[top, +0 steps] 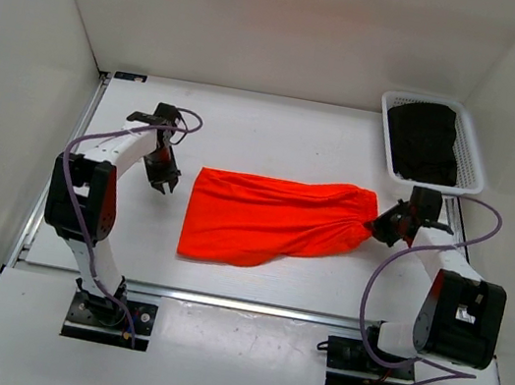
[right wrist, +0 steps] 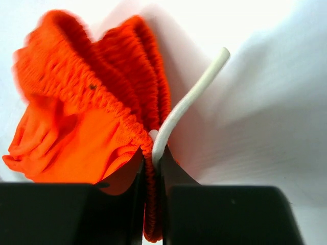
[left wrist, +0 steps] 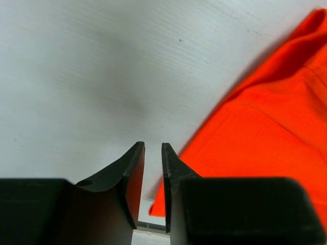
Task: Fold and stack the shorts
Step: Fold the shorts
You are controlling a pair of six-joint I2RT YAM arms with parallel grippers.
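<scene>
The bright orange shorts [top: 272, 220] lie spread on the white table, legs pointing left and the gathered waistband at the right. My right gripper [top: 377, 224] is at that waistband end. In the right wrist view it [right wrist: 152, 158] is shut on the bunched elastic waistband [right wrist: 82, 102], with the white drawstring cord [right wrist: 194, 97] rising out from between the fingers. My left gripper [top: 162, 181] hovers just left of the shorts' leg edge. Its fingers [left wrist: 153, 145] stand a narrow gap apart with nothing between them, and the orange fabric [left wrist: 265, 132] lies to their right.
A white plastic basket [top: 474, 151] holding dark folded clothing [top: 426, 142] stands at the back right corner. White walls enclose the table on three sides. The arm bases sit on the near rail.
</scene>
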